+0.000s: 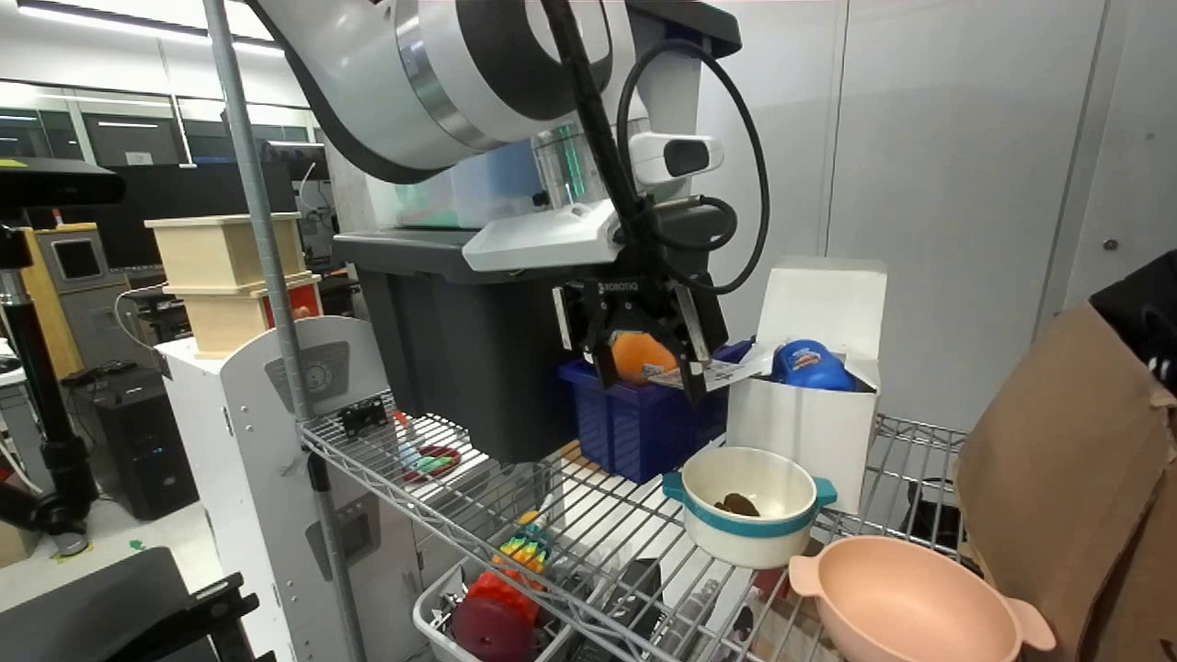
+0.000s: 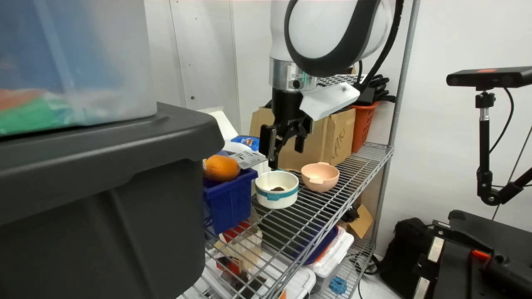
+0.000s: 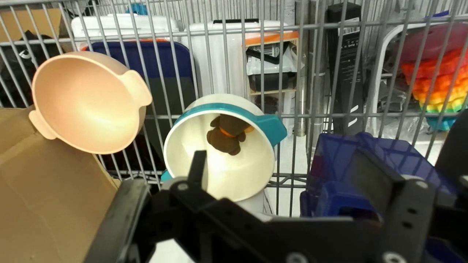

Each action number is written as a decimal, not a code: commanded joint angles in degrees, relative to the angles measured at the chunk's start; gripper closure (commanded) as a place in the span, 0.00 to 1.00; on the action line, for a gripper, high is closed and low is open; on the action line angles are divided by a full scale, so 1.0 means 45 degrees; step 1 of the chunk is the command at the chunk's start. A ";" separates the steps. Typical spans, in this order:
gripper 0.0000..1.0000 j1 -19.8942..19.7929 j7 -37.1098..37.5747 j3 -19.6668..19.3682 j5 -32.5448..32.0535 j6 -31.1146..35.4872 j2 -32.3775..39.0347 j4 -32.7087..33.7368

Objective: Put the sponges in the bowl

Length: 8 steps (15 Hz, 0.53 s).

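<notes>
Wrist view | pincer (image 3: 281, 170) gapes, bottom | white-teal pot (image 3: 248, 170), centre | peach bowl (image 3: 87, 104), upper left | in an exterior view, orange sponge (image 2: 221, 168) in blue bin (image 2: 230, 205), centre-left

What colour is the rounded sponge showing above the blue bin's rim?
Orange. The sponge shows best in an exterior view, next to a white printed tag.

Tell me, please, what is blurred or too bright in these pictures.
Wrist view: the gripper looks out of focus, and the peach bowl has a bright patch inside; in an exterior view, the ceiling light is nearly white; in an exterior view, the translucent bin looks hazy.
</notes>
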 commanded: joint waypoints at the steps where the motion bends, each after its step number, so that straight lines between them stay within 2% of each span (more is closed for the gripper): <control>1: 0.00 0.0118 0.0375 -0.0271 -0.0155 0.0165 0.0718 0.1019; 8: 0.00 0.0080 0.0726 -0.0483 0.0050 0.0420 0.1264 0.1782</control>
